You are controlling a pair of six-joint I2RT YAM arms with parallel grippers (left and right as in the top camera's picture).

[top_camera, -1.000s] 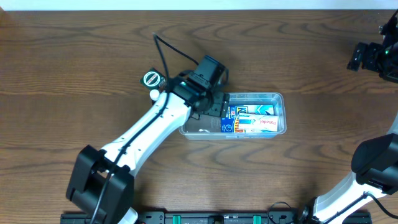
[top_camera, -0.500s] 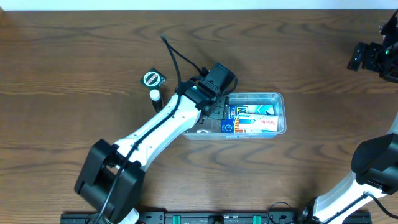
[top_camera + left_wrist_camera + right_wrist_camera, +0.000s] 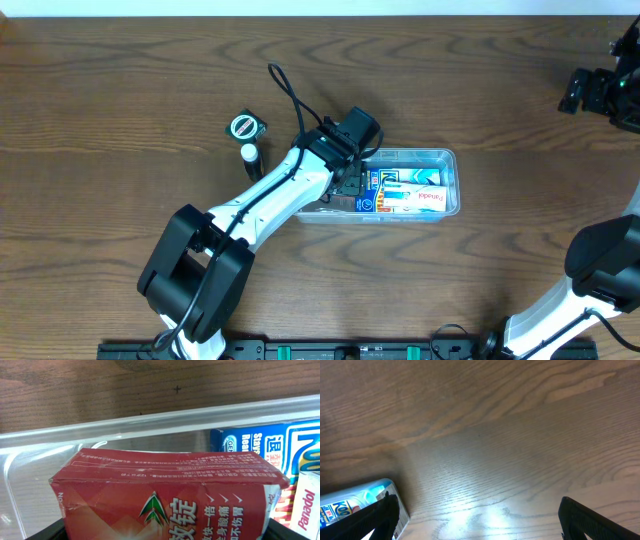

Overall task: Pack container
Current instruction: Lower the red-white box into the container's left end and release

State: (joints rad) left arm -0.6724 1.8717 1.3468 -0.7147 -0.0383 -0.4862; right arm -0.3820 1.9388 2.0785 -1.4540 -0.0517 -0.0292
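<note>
Left arm lowers a red box into a clear container already partly packed.

The container (image 3: 440, 152) sits mid-table (image 3: 120, 80), a little right of centre. The left gripper (image 3: 352, 180) is down over its left end, fingers clamped on the red box (image 3: 165, 495), which hangs inside the walls and looks not yet set down. A blue box (image 3: 376, 190) and a white box (image 3: 420, 198) already lie in the right half. The right gripper (image 3: 477, 510) hovers far off at the table's back right, fingers wide apart and holding nothing. By this view, packing is well along. Probably left to do: releasing the red box, and a small round item (image 3: 243, 127) left of the container.
</note>
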